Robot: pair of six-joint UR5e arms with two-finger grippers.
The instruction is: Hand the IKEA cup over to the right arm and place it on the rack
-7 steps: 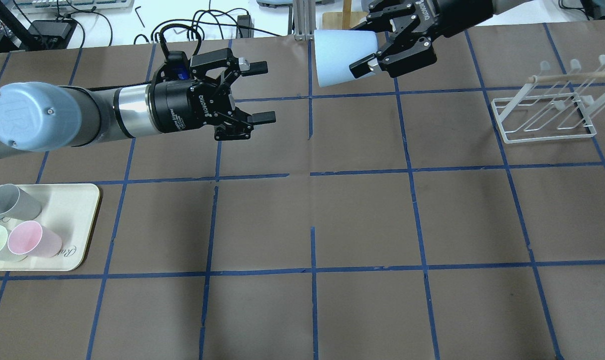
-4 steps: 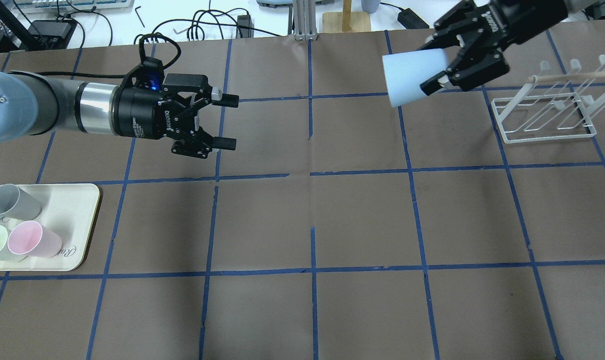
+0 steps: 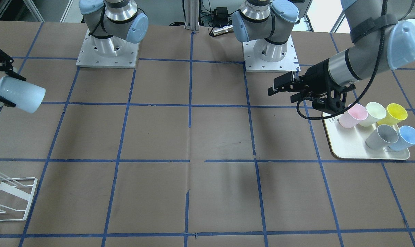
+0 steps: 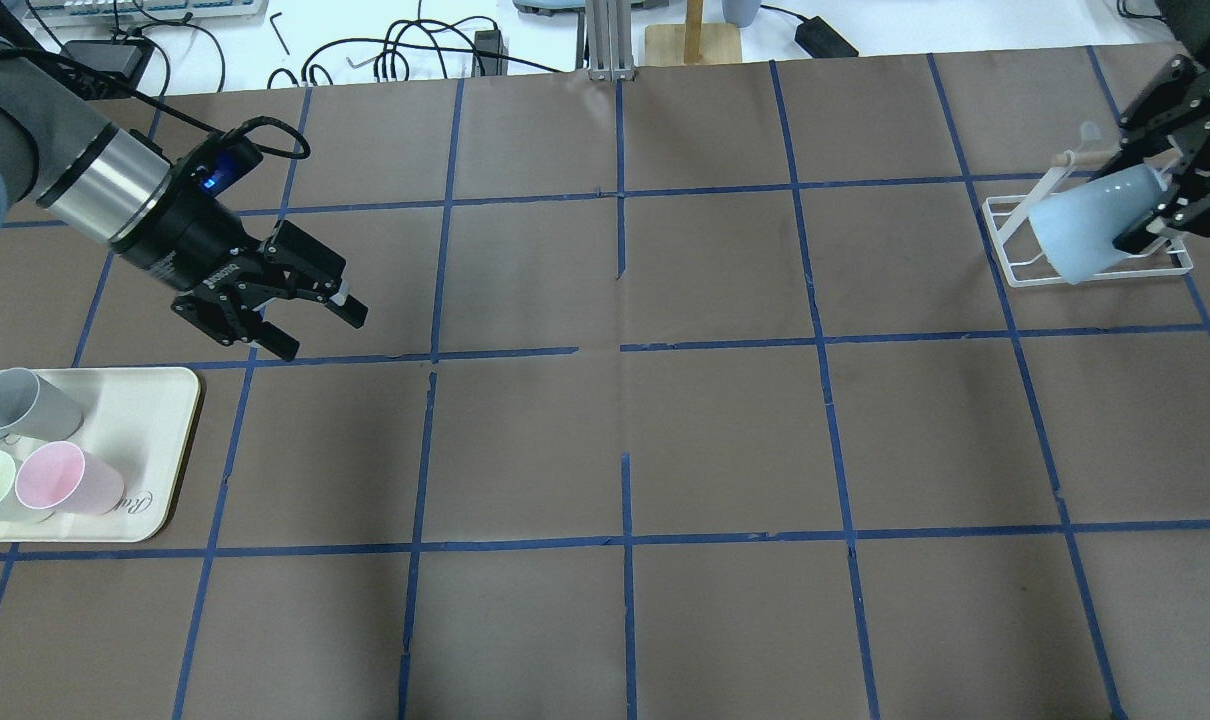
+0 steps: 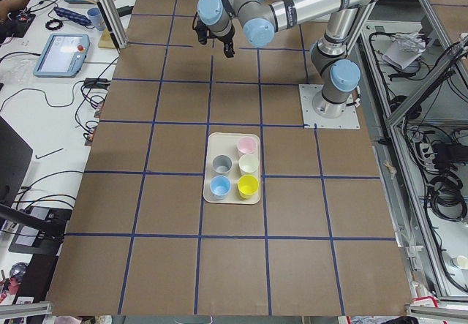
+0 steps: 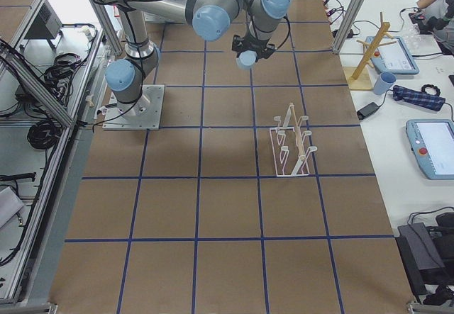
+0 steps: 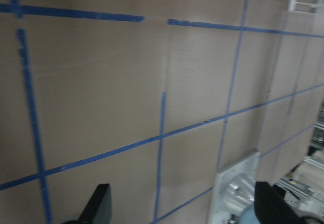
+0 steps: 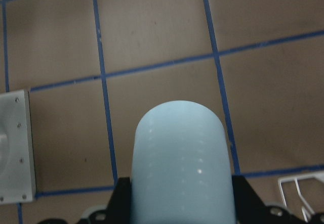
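The IKEA cup (image 4: 1090, 235) has moved toward the rack (image 4: 1160, 270), gripped between right jaws.

Pale-blue IKEA cup (image 4: 1085, 232) tilted sideways aloft in right end effector (image 4: 1133, 198); white wire rack (image 3: 13, 193) apart.

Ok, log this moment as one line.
phase: carry to rack | right gripper: shut on IKEA cup, cup sideways, airborne, not yet on rack | left gripper: open, empty

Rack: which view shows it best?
Exterior right: the whole rack shows, nothing in front. Overhead: the cup hides part of it. Front-facing crops it at the edge; right wrist catches only a corner.
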